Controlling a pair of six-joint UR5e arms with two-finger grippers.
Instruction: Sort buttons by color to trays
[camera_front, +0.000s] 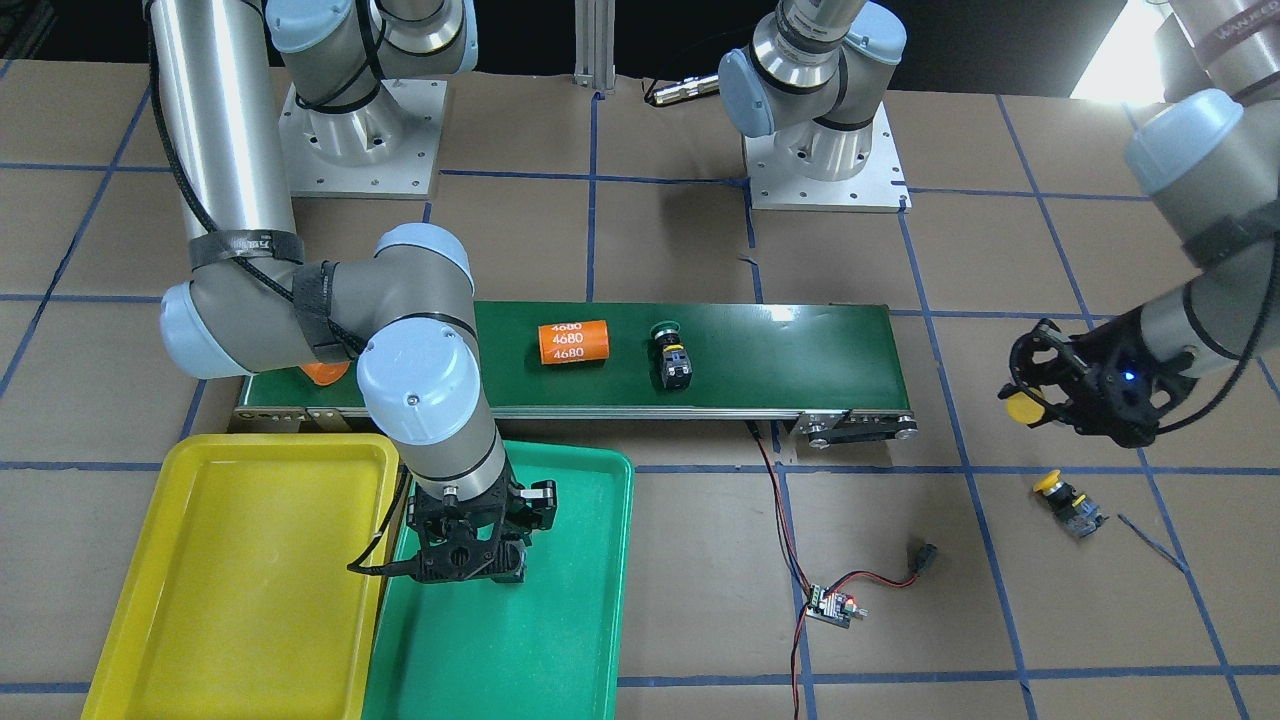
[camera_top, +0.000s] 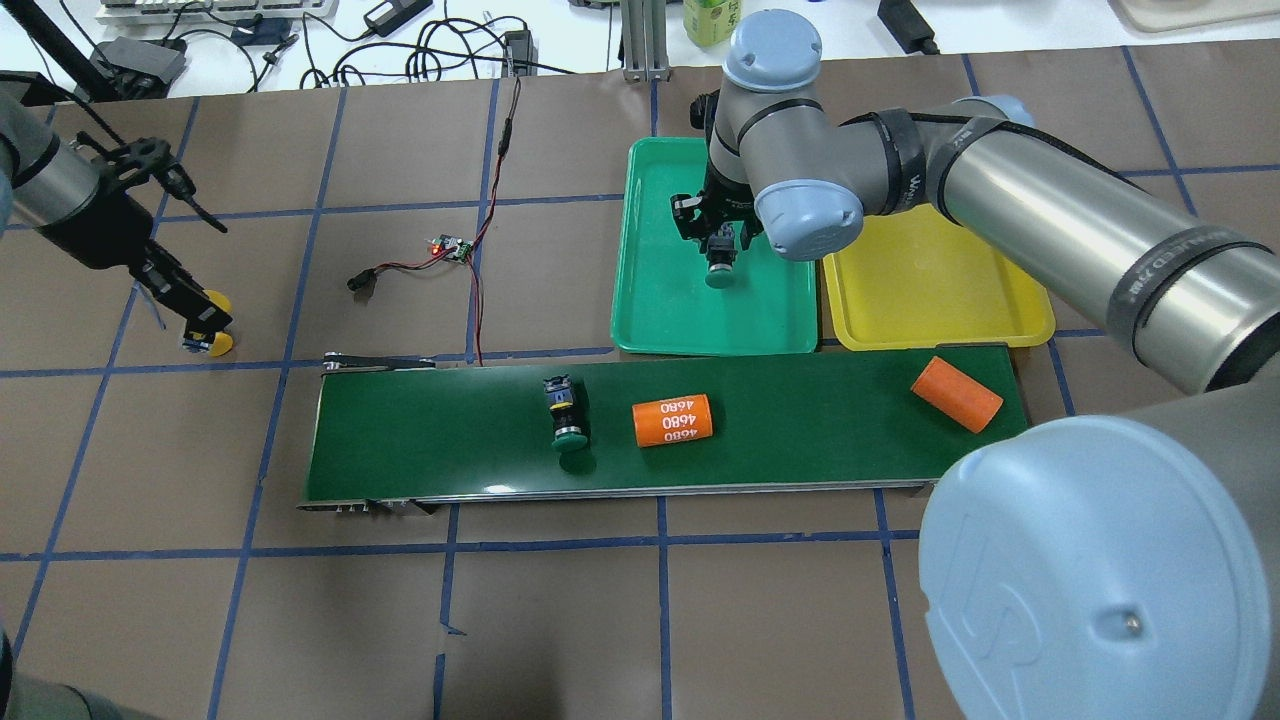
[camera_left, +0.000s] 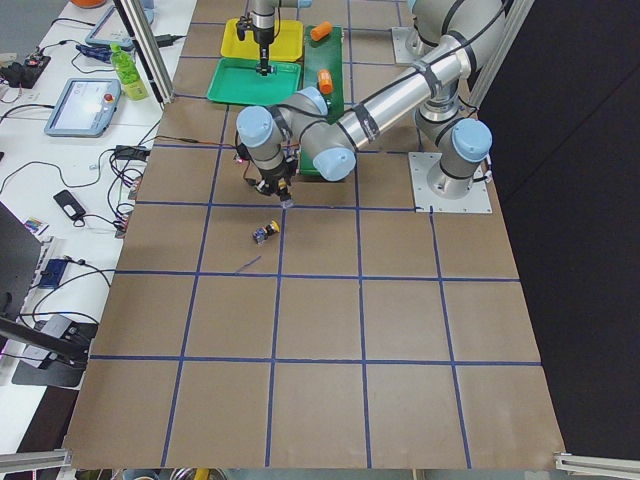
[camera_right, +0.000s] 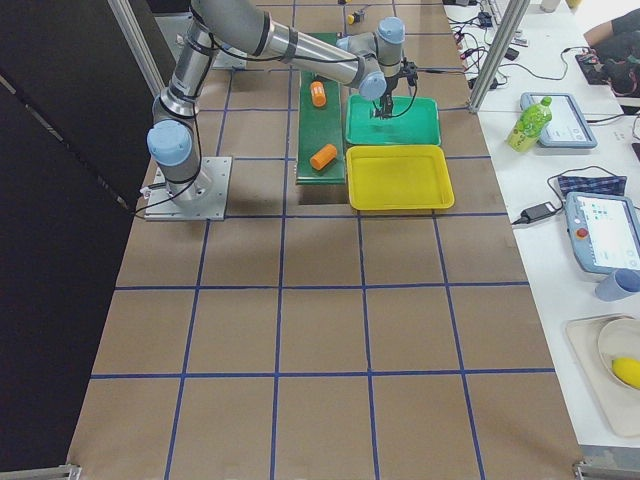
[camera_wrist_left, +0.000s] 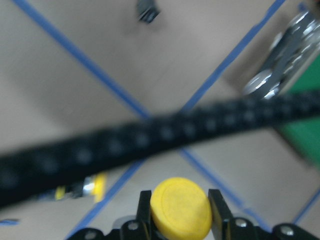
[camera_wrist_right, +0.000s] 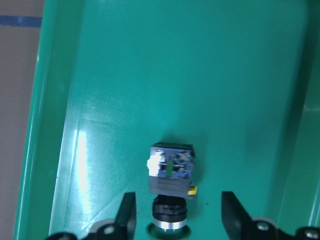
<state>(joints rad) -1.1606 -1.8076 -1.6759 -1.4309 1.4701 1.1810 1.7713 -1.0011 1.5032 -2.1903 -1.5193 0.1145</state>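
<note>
My left gripper (camera_front: 1027, 405) hangs above the bare table, shut on a yellow button (camera_wrist_left: 180, 207) by its cap. A second yellow button (camera_front: 1068, 502) lies on the table just below it. My right gripper (camera_wrist_right: 175, 212) hovers open low over the green tray (camera_top: 650, 300). A green button (camera_wrist_right: 171, 172) lies on the tray floor between its spread fingers, touching neither. Another green button (camera_top: 565, 410) lies on its side on the conveyor belt (camera_top: 430, 440). The yellow tray (camera_top: 930, 290) beside the green one holds nothing.
Two orange cylinders lie on the belt, one marked 4680 (camera_top: 672, 420) near the green button, one plain (camera_top: 955, 393) at the end by the trays. A small controller board (camera_top: 452, 247) with red and black wires lies beyond the belt.
</note>
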